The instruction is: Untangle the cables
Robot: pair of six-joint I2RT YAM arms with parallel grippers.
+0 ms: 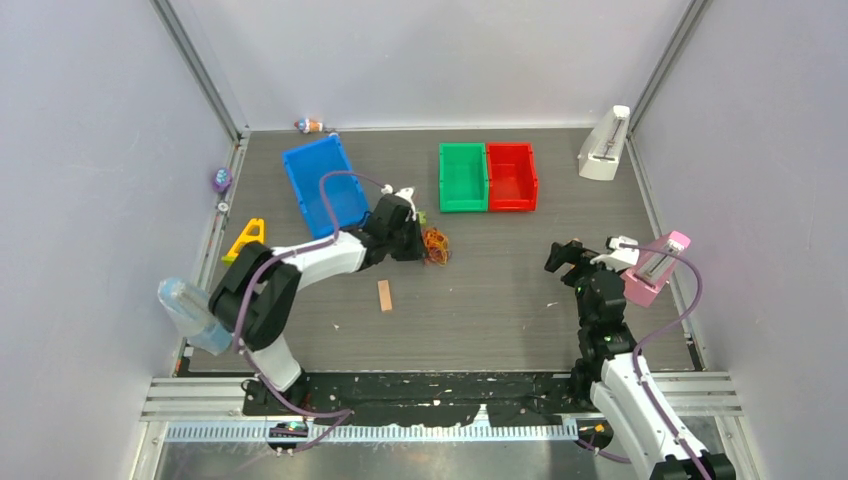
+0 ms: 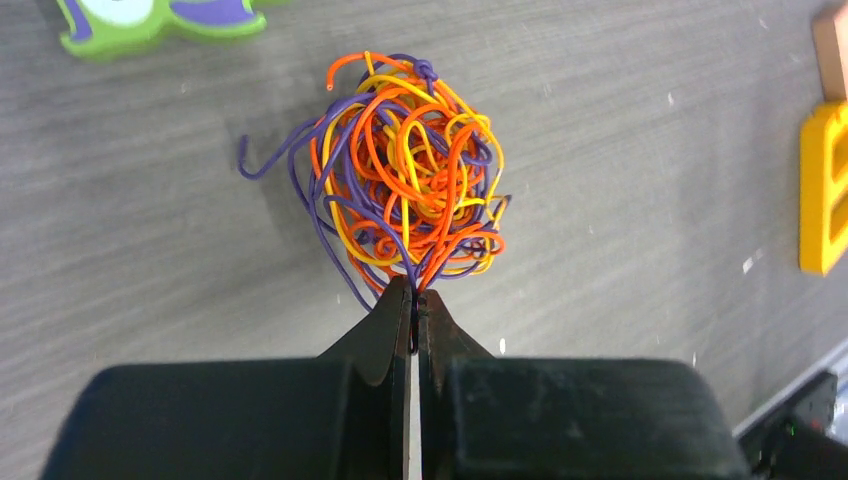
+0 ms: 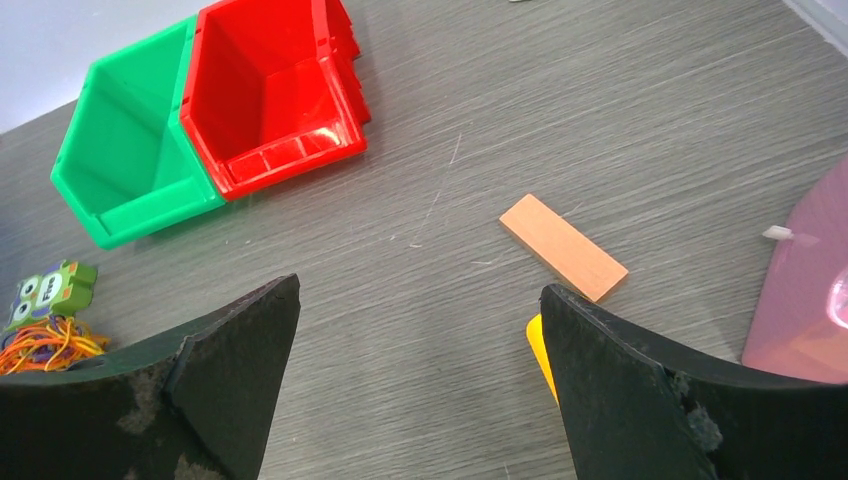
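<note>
Thin glossy cables, orange, yellow, purple, form a round ball on the grained grey table. The left gripper pinches, it seems, its near strands; the right gripper stands wide, holding nothing.

- No words, brand names, numbers or signs can be read in any of the three views.
- The only printed marking in sight is a cartoon face on the small green toy block, at the far left of the right wrist view. No letters can be made out on it.
</note>
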